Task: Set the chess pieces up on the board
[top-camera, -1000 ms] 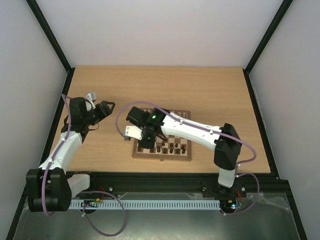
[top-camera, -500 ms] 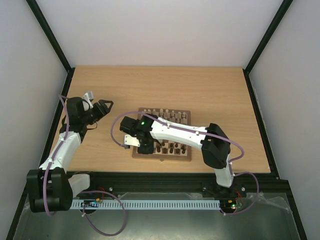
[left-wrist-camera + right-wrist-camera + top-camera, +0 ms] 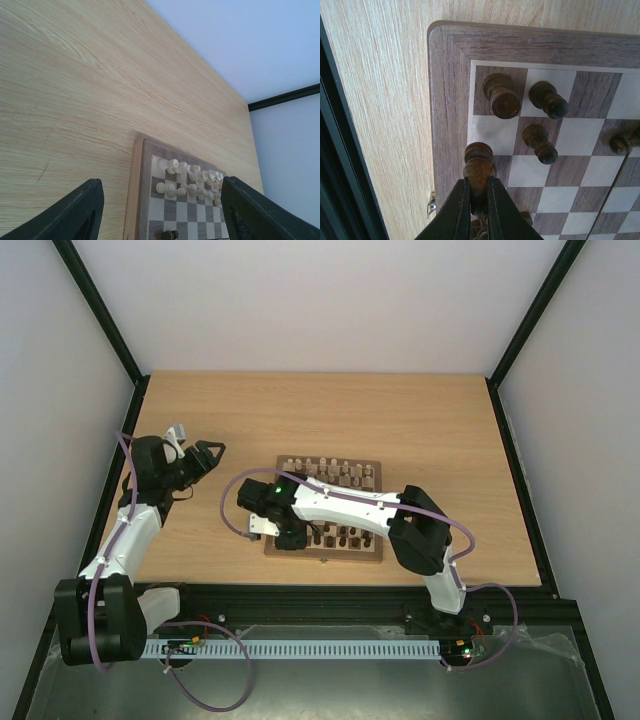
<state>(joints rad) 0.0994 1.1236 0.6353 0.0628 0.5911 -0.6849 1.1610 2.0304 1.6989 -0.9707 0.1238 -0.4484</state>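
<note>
The board (image 3: pixel 330 558) lies mid-table, with pale chess pieces (image 3: pixel 330 472) in its far rows and dark ones (image 3: pixel 345 535) in the near rows. My right gripper (image 3: pixel 285 536) hangs over the board's near-left corner. In the right wrist view it (image 3: pixel 479 187) is shut on a dark brown piece (image 3: pixel 479 165), held above the squares at the border (image 3: pixel 447 90). Three dark pieces (image 3: pixel 501 96) stand just beyond it. My left gripper (image 3: pixel 205 455) is left of the board, open and empty. Its fingers (image 3: pixel 75 215) frame the pale pieces (image 3: pixel 190 177) from a distance.
Bare wooden tabletop (image 3: pixel 420 420) surrounds the board. A black frame rail (image 3: pixel 130 460) runs along the table's left edge beside my left arm, and another (image 3: pixel 340 165) runs along the near edge close to the board's corner. A small metal clasp (image 3: pixel 432 204) sits on the board's side.
My right arm has swung left and nearer, carrying the dark piece from the board's left squares toward its near-left corner. The left gripper has drifted slightly left and stays open.
</note>
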